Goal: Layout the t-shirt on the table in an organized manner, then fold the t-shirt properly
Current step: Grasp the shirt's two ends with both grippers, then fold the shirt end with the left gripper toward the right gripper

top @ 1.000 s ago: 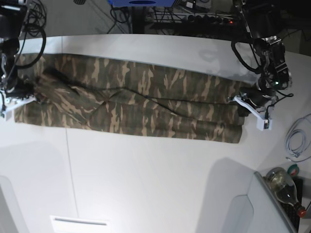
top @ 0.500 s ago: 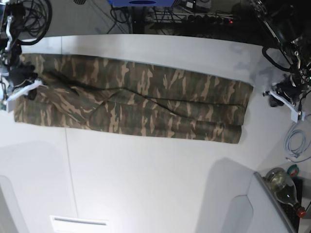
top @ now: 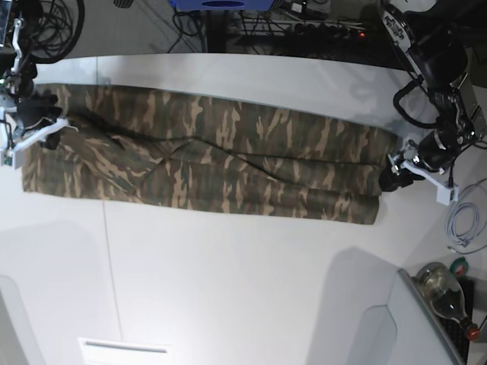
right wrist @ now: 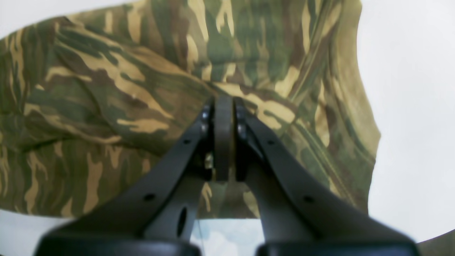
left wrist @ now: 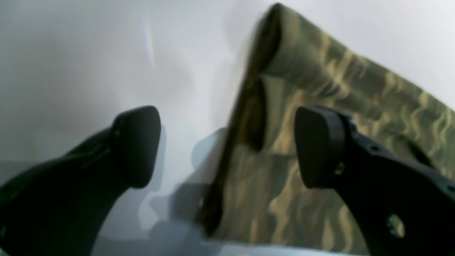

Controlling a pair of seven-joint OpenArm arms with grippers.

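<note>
— What's changing over there?
— The left gripper (top: 397, 173) is coming back to the t-shirt (top: 205, 156) edge, jaws now spread wide and empty; a second ago it was clamped.
— Meaning?
— Probably regrasping for the next fold.
— And the other?
— The right gripper (right wrist: 223, 137) is pressed shut above the cloth, which is lying long on the desk (top: 243, 289).

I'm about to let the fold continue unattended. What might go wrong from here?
The left gripper is open astride the t-shirt edge; closing there may catch only the top layer. The right gripper is shut above the other end, so a pull would come from one side and could skew the strip on the table.
</note>
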